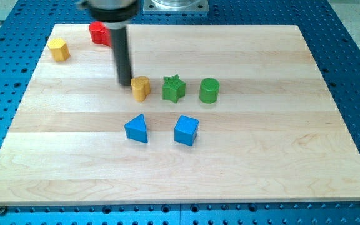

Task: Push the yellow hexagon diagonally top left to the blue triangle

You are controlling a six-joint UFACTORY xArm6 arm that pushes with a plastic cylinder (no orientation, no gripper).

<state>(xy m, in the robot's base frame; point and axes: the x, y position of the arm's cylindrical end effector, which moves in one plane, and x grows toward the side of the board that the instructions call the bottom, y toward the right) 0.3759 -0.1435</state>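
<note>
Your rod stands upright over the wooden desk (242, 162), its tip (125, 84) down just beside the upper left edge of a yellow block (140, 88) near the board's middle; whether tip and block touch, you cannot tell. There is no claw on this arm, so nothing is held: the rod ends bare.

That yellow block heads a short row, with the green star (174, 88) just to its right and the green cylinder (209, 90) beyond that, each standing apart from its neighbour. Of the two yellow pieces, the hexagon is the one farther from the rod. The second yellow block (59, 49) sits near the board's top left corner, well apart from the rest.

The blue triangle (137, 129) lies below the row, toward the view's bottom, with the blue cube (186, 130) near it on the right. A red block (98, 32) shows at the top edge, partly hidden behind the rod.
</note>
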